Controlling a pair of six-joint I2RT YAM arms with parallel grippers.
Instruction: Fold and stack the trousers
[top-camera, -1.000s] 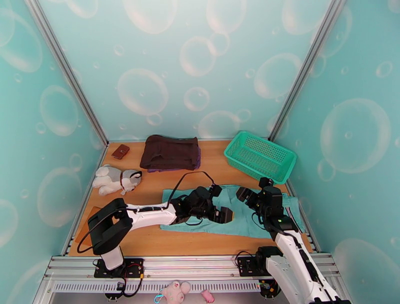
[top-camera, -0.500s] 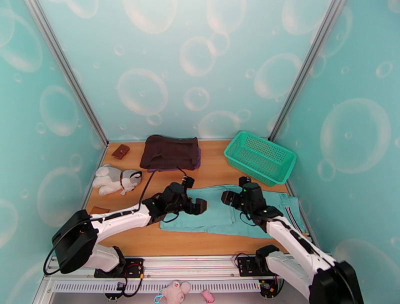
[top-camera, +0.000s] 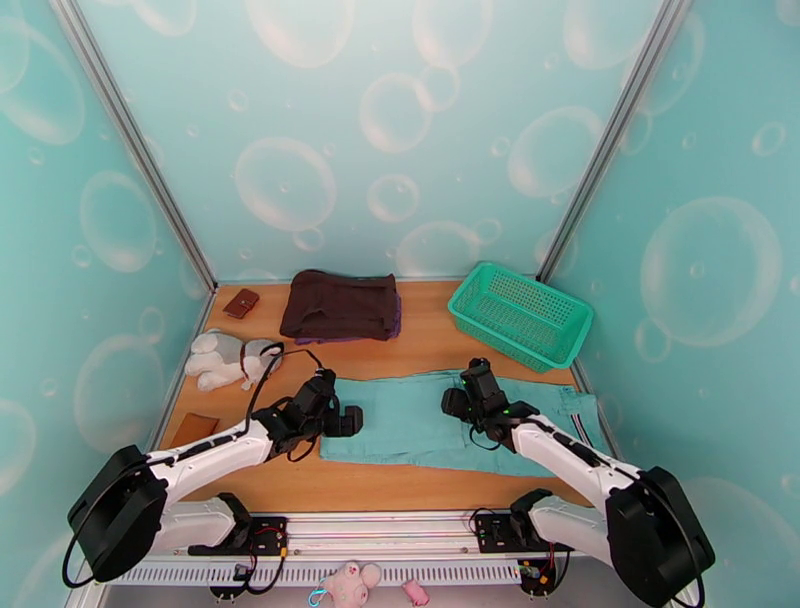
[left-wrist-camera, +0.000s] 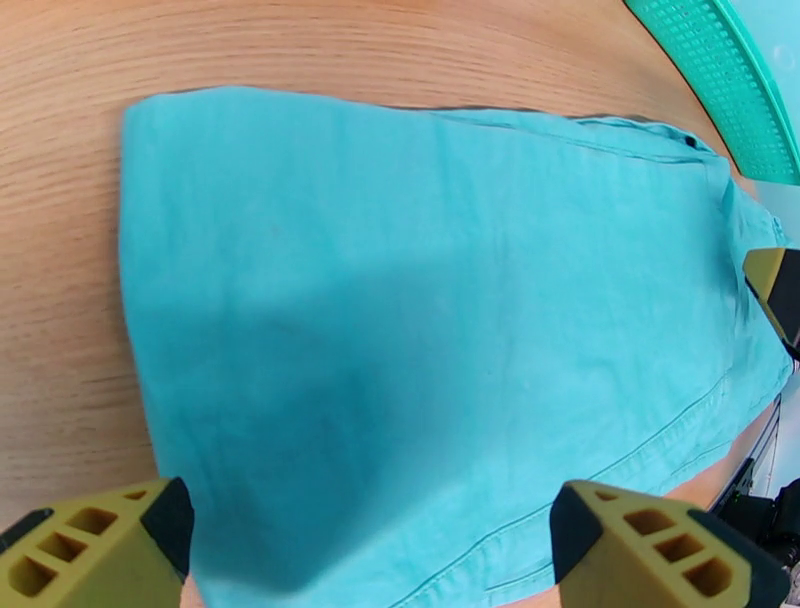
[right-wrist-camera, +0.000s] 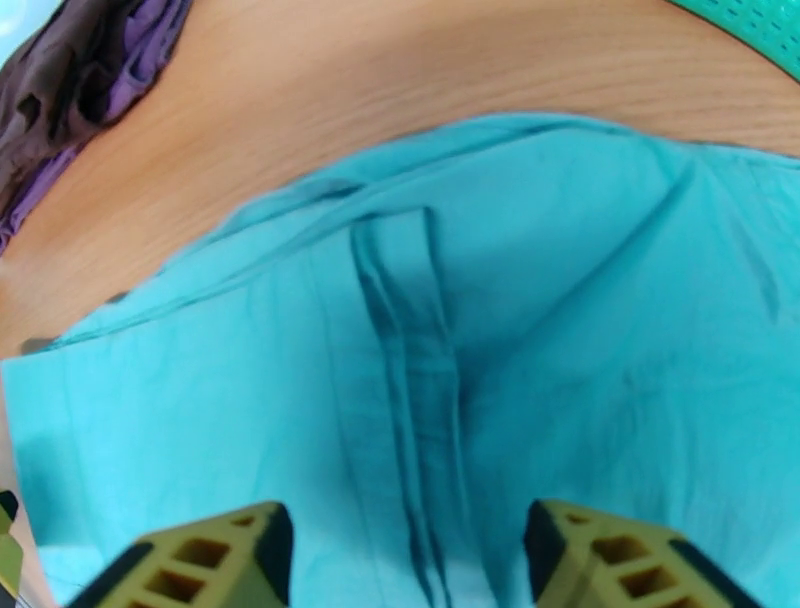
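The light teal trousers lie flat across the near right part of the wooden table, legs pointing left. My left gripper hovers at their left end, jaws wide open, and the cloth spreads under the gripper with nothing pinched. My right gripper sits low over the trousers near the middle. In the right wrist view the gripper has its yellow fingers apart above a raised crease in the cloth, gripping nothing.
A dark brown folded garment lies at the back centre over something purple. A green mesh basket stands at the back right. A plush toy and a small brown wallet lie at the left.
My left arm has drawn back leftward from the trousers' middle to their left end. The right gripper has moved left and down toward the cloth, its jaws narrowing.
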